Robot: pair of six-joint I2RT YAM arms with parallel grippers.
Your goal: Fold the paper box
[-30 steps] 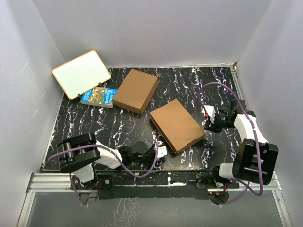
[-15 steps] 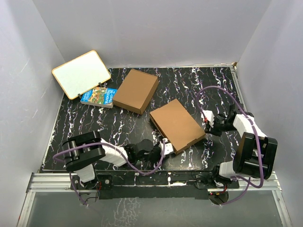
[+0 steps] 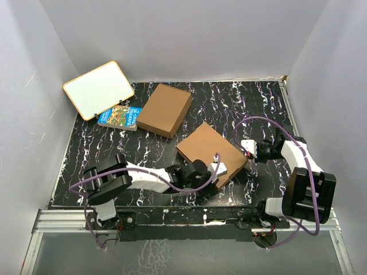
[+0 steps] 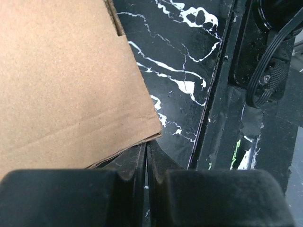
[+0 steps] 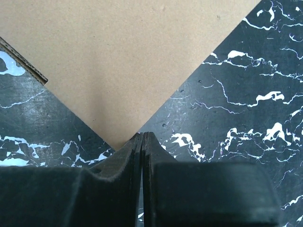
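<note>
Your left gripper is pressed fully closed and grips nothing, with one corner of the plain brown cardboard mailer box lying just ahead of its tips, and your right gripper is likewise closed and empty, its tips meeting another corner.

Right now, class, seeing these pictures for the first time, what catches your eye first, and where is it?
The brown paper box lies skewed, right of the middle of the table, with the shut left gripper and the shut right gripper each at one of its corners. Farther back, a second plain brown box sits beside a colourful book and a white board leaning at the far left.
</note>
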